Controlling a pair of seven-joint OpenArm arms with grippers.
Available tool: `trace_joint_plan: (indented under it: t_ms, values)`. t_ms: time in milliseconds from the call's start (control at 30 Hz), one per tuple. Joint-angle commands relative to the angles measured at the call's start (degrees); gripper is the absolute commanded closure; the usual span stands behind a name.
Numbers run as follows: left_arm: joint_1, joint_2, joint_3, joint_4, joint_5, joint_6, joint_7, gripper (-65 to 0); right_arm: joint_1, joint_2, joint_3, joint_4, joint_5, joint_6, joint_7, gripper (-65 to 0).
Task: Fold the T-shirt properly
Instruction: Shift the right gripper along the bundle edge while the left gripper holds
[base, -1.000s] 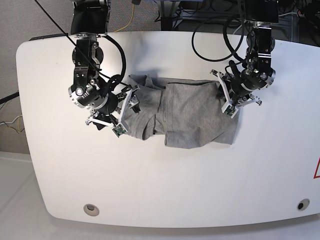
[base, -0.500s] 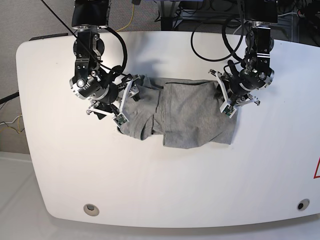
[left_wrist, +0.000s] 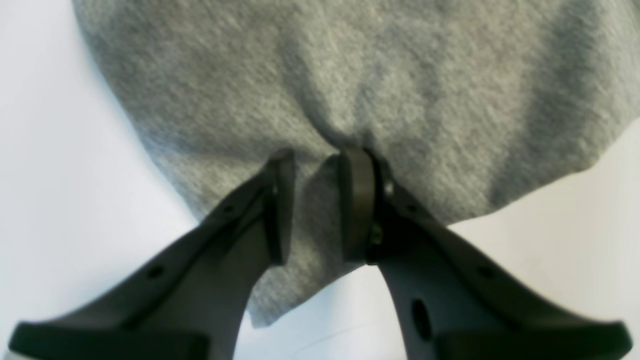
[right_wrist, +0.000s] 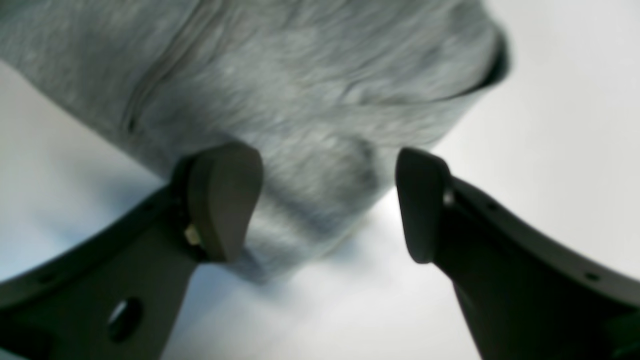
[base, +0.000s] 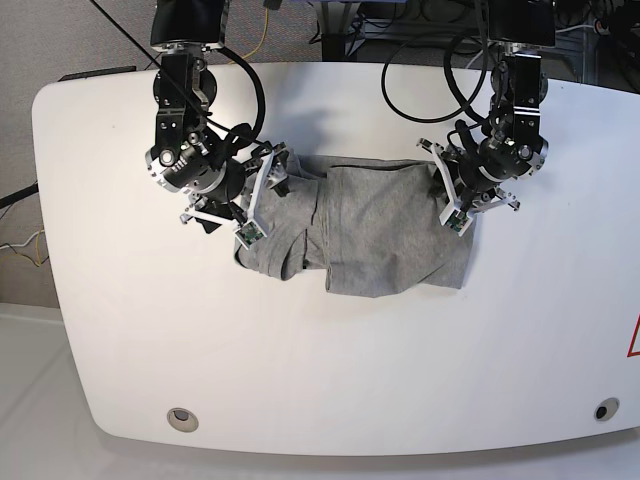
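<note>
Meanwhile, left claw (left_wrist: 316, 205) pinches the T-shirt (base: 375, 230) edge; right claw (right_wrist: 327, 205) gapes wide beside it.

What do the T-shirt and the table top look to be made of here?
T-shirt: soft knit fabric, probably cotton jersey, matte heather grey; the left wrist view shows flecked fibres and it lies in limp folds. Table: smooth hard white surface, perhaps laminate or painted board, with a faint sheen and soft shadows; the exact material is unclear.
</note>
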Motion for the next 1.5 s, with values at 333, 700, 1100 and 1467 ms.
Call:
trace_joint_plan:
  t_ms: [333,700,1100,1467]
  values:
    - [0.6,0.0,0.4,-0.4,1.0,-0.7,3.4,-14.1,0.0,-3.3,-4.0,1.2,0.2,-0.1,1.0,-43.7]
    - [0.6,0.0,0.4,-0.4,1.0,-0.7,3.4,-14.1,-1.0,-3.6,-4.1,1.1,-0.1,-0.1,1.1,-43.7]
    - [0.6,0.0,0.4,-0.4,1.0,-0.7,3.4,-14.1,-1.0,-3.3,-4.1,0.7,-0.2,-0.2,1.2,-43.7]
    - [0.7,0.0,0.4,-0.4,1.0,-0.7,3.4,-14.1,-0.8,-3.4,-4.1,-3.4,-0.2,-0.3,3.8,-43.7]
